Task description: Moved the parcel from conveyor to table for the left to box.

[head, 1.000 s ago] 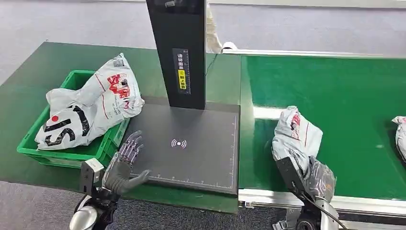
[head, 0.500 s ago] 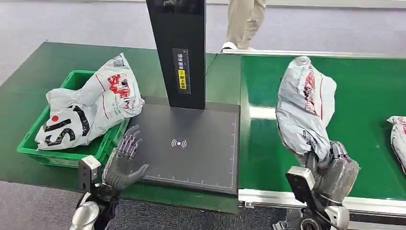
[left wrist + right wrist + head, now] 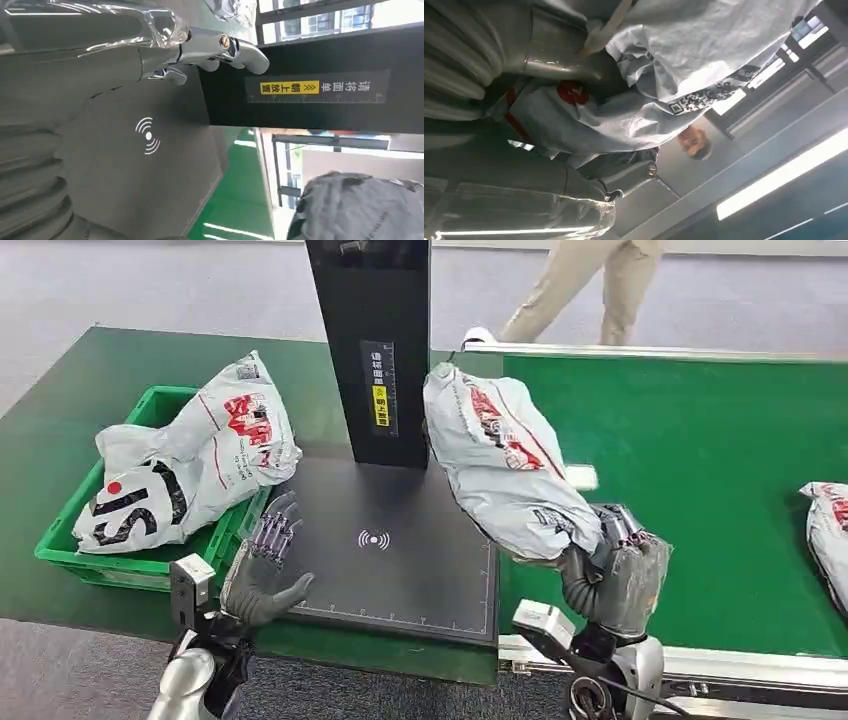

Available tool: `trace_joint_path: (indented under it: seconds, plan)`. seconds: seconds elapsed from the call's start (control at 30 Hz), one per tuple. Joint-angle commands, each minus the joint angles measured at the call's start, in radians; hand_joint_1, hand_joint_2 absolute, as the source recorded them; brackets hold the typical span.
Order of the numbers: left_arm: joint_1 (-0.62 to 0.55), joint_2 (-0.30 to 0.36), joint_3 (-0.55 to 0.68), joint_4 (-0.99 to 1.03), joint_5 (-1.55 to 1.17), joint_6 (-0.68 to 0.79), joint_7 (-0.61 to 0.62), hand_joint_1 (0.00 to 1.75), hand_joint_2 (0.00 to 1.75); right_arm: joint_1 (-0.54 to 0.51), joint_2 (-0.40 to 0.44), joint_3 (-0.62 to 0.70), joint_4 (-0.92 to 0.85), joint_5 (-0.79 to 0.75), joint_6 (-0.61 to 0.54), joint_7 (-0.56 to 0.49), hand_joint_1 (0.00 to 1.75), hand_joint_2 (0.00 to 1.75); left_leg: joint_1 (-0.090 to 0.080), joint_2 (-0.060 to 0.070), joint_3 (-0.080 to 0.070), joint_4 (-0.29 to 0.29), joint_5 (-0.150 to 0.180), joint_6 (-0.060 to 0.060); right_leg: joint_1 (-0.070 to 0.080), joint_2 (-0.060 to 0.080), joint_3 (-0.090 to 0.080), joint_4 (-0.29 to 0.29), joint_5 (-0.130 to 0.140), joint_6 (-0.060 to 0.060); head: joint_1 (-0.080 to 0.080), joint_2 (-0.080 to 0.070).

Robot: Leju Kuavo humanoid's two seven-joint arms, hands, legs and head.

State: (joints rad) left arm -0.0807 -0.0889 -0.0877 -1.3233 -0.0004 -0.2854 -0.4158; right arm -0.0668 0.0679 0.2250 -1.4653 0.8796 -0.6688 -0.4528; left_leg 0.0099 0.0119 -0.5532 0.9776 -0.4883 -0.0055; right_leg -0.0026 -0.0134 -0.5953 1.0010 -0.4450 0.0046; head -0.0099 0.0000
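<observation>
- The right hand (image 3: 615,575) grips the parcel (image 3: 505,475) by its lower end; the bag hides most of its fingers.
- The parcel leans up and away from that hand, over the scanner pad (image 3: 400,550), seemingly clear of it.
- The left hand (image 3: 262,575) is open, fingers spread, holding nothing.

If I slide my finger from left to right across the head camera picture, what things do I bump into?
Green crate with parcels inside → left hand → black scanner pad → grey parcel held up → right hand → green conveyor belt → another parcel at the edge.
</observation>
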Motion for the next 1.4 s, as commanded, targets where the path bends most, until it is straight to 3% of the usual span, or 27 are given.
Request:
trace_joint_path:
  seconds: [0.03,0.13,0.23,0.47,0.87,1.13,1.3,1.33,1.37,1.4]
  plan:
    - [-0.036,0.034,-0.024,0.075,0.019,-0.012,-0.013,0.00,1.75,-0.130,-0.031,0.273,0.207,0.146,0.170,0.055,1.75,1.75,0.000,0.004,0.003,-0.002,0.000,0.000,0.000,0.005,0.001,-0.001,0.001,0.000,0.000,0.000]
    - [-0.055,0.038,-0.025,0.099,0.018,-0.017,-0.017,0.00,1.75,-0.146,-0.055,0.338,0.260,0.186,0.277,0.113,1.75,1.75,0.000,0.003,0.003,-0.002,0.000,0.000,0.000,0.004,0.002,-0.001,0.001,0.000,0.000,0.000]
    - [-0.055,0.038,-0.025,0.099,0.018,-0.017,-0.017,0.00,1.75,-0.146,-0.055,0.338,0.260,0.186,0.277,0.113,1.75,1.75,0.000,0.003,0.003,-0.002,0.000,0.000,0.000,0.004,0.002,-0.001,0.001,0.000,0.000,0.000]
    - [-0.063,0.043,0.020,0.100,0.036,0.041,-0.023,0.00,1.75,-0.213,-0.062,0.410,0.421,0.159,0.459,0.124,1.75,1.75,0.000,0.001,0.002,-0.001,0.001,0.000,0.000,0.002,0.001,-0.001,0.001,0.000,0.000,0.000]
    - [-0.063,0.044,0.020,0.100,0.037,0.042,-0.023,0.00,1.75,-0.216,-0.061,0.413,0.429,0.157,0.466,0.124,1.75,1.75,0.000,0.000,0.003,-0.002,0.001,0.000,0.000,0.001,0.002,-0.001,0.001,0.000,0.000,0.000]
    - [-0.052,0.049,0.025,0.086,0.049,0.062,-0.020,0.00,1.75,-0.266,-0.050,0.444,0.546,0.149,0.543,0.178,1.75,1.75,0.000,0.001,0.004,-0.002,0.001,0.000,0.000,0.003,0.003,-0.002,0.001,0.000,0.000,0.000]
    - [-0.063,0.052,0.018,0.105,0.055,0.067,-0.019,0.00,1.75,-0.257,-0.046,0.411,0.555,-0.022,0.641,0.074,1.75,1.75,0.000,0.000,0.003,-0.001,0.001,0.000,0.000,0.001,0.002,-0.001,0.000,0.000,0.000,0.000]
    - [-0.062,0.052,0.017,0.108,0.057,0.067,-0.019,0.00,1.75,-0.251,-0.046,0.395,0.542,-0.057,0.642,0.057,1.43,1.75,0.000,0.000,0.004,-0.002,0.001,0.000,0.000,0.002,0.003,-0.002,0.001,0.000,0.000,0.000]
    - [-0.061,0.052,0.015,0.110,0.057,0.068,-0.018,0.00,1.75,-0.247,-0.048,0.382,0.532,-0.091,0.657,0.040,0.05,1.75,0.000,-0.001,0.004,-0.002,0.001,0.000,0.000,0.001,0.003,-0.002,0.000,0.000,0.000,0.000]
    - [-0.061,0.054,0.011,0.115,0.057,0.071,-0.018,0.00,1.75,-0.241,-0.060,0.376,0.500,-0.120,0.662,0.033,0.00,1.75,0.000,-0.001,0.003,-0.002,0.001,0.000,0.000,0.001,0.002,-0.001,0.000,0.000,0.000,0.000]
